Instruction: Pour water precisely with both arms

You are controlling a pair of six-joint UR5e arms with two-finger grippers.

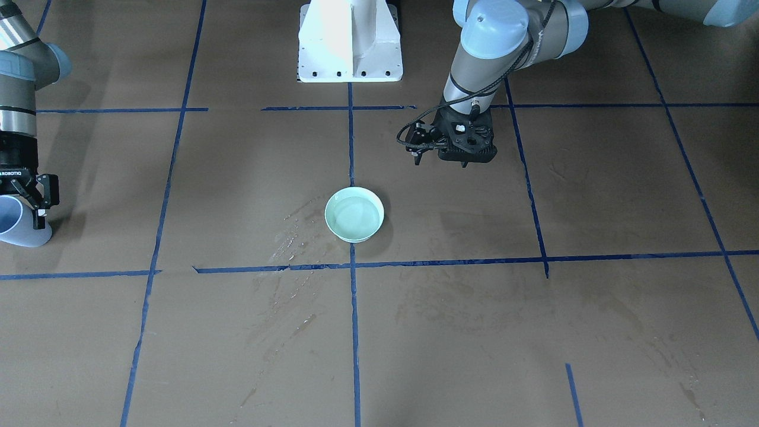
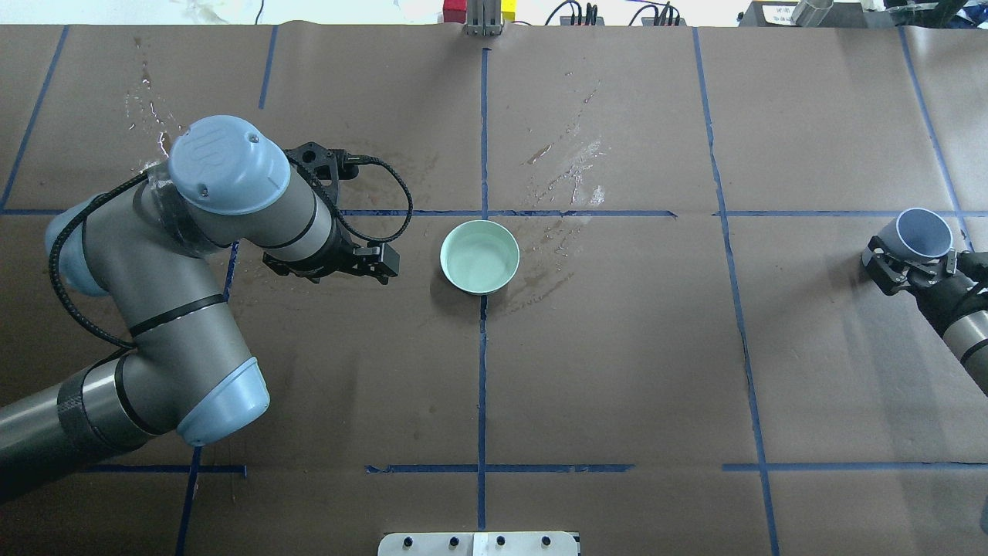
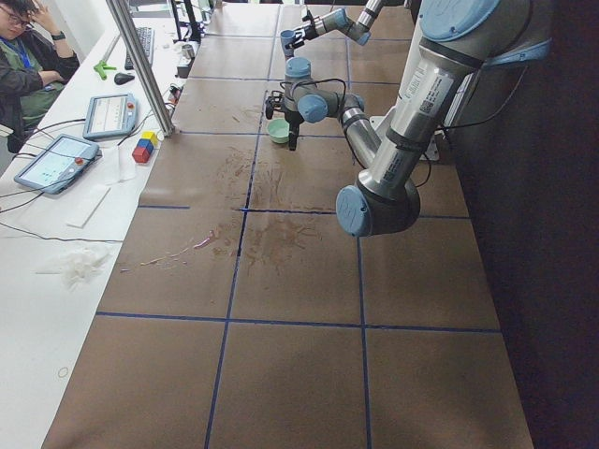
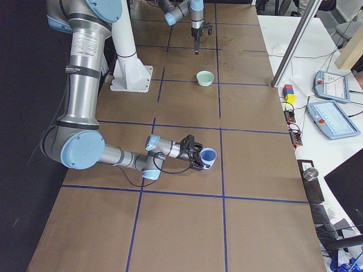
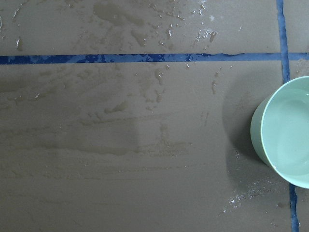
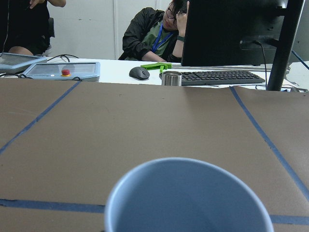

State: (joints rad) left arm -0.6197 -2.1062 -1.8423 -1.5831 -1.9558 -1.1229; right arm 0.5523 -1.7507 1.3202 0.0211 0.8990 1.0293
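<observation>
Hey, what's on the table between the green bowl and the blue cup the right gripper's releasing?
Nothing stands there. The overhead view shows only table paper, wet beside the green bowl, and one blue tape line before the blue cup.

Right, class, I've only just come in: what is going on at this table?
The right gripper is releasing a pale blue cup, tilted near the table's right end. A round mint-green bowl sits at the centre with clear water in it, and spilled droplets wet the brown paper around it. The left gripper hovers beside the bowl, holding nothing.
</observation>
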